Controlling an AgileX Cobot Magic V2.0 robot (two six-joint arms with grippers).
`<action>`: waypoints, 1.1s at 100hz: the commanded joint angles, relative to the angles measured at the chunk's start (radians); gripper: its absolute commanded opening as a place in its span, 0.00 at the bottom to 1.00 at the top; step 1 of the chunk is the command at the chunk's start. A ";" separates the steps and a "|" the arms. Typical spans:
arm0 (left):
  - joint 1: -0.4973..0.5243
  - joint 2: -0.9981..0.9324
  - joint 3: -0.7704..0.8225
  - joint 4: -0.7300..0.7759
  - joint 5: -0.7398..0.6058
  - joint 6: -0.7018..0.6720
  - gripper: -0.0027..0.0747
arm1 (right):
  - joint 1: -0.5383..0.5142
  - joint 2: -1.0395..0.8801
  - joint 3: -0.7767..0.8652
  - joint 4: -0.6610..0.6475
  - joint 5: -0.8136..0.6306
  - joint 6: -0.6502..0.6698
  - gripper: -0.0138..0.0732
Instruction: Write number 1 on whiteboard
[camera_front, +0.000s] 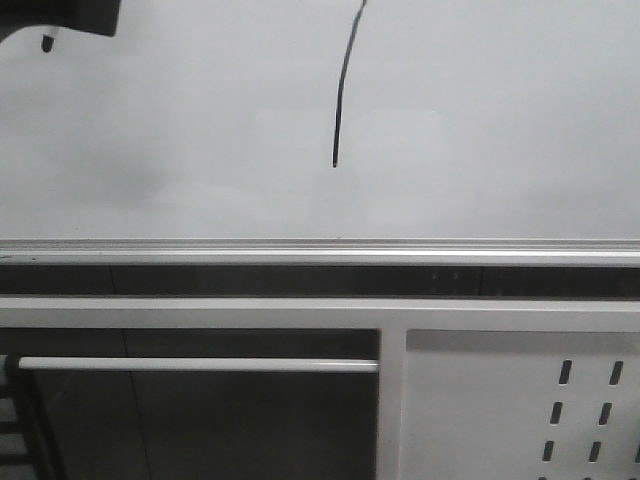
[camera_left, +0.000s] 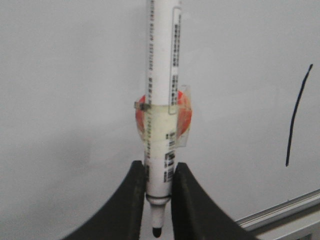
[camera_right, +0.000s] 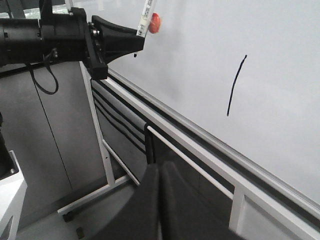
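The whiteboard (camera_front: 500, 120) fills the upper front view. The number 1 (camera_front: 343, 90) is a thin, slightly curved black stroke on it, also seen in the left wrist view (camera_left: 297, 117) and the right wrist view (camera_right: 235, 87). My left gripper (camera_left: 159, 167) is shut on a white marker pen (camera_left: 160, 90) wrapped with tape and a red sticker. The pen's black tip (camera_left: 156, 231) is bare. The left gripper sits left of the stroke, at the top left corner of the front view (camera_front: 60, 15). My right gripper (camera_right: 159, 166) is shut and empty, low in front of the board's stand.
A silver bottom rail (camera_front: 320, 250) runs under the board. Below it are a white frame bar (camera_front: 200, 365) and a perforated grey metal panel (camera_front: 520, 410). The left arm (camera_right: 45, 35) reaches in beside the stand's white leg (camera_right: 97, 130).
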 joint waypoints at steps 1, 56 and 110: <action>0.003 -0.059 -0.033 0.086 -0.008 0.093 0.01 | -0.002 0.011 -0.021 -0.012 -0.068 -0.003 0.07; 0.018 -0.344 -0.038 -0.587 -0.444 0.937 0.01 | -0.002 0.011 -0.021 -0.012 -0.068 -0.003 0.07; 0.419 -0.364 0.145 -1.610 -1.333 1.955 0.01 | -0.002 0.011 -0.021 -0.012 -0.068 -0.003 0.07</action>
